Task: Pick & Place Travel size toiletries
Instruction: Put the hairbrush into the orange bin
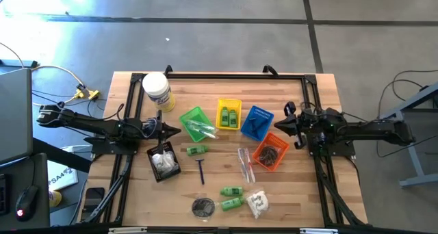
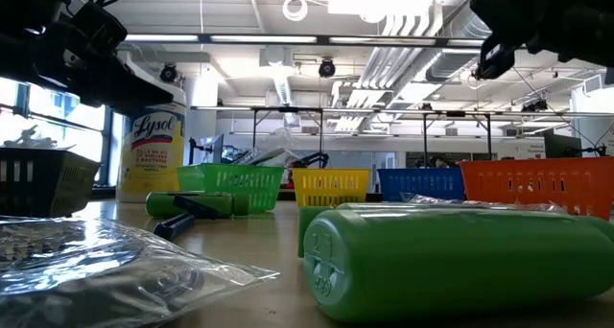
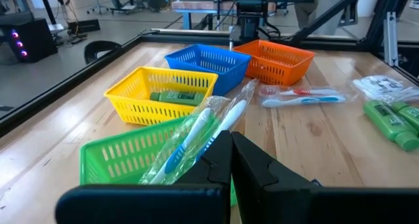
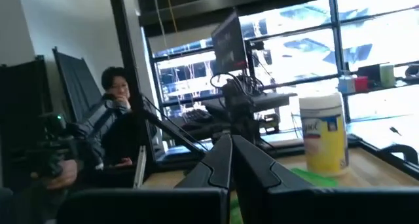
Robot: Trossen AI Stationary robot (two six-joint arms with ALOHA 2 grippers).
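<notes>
Several travel size toiletries lie loose on the wooden table: a green bottle [image 1: 197, 150], a dark razor [image 1: 201, 170], clear-wrapped sticks [image 1: 246, 162], two green bottles [image 1: 231, 197], a black round pouch [image 1: 202, 206] and white sachets [image 1: 257, 204]. More toiletries lie in the baskets: wrapped sticks in the green one [image 1: 197, 123] and bottles in the yellow one [image 1: 229, 113]. My left gripper [image 1: 176, 131] [image 3: 231, 142] hovers shut at the table's left side, just left of the green basket. My right gripper [image 1: 277, 126] [image 4: 231, 149] hangs shut at the right side, beside the blue basket [image 1: 256, 122]. Neither holds anything.
An orange basket [image 1: 271, 152] stands right of centre. A black basket [image 1: 163, 161] with white sachets stands at the left. A big white jar [image 1: 157, 90] stands at the far left corner. A black frame [image 1: 226, 75] runs round the table. A person [image 4: 114, 112] sits beyond the table.
</notes>
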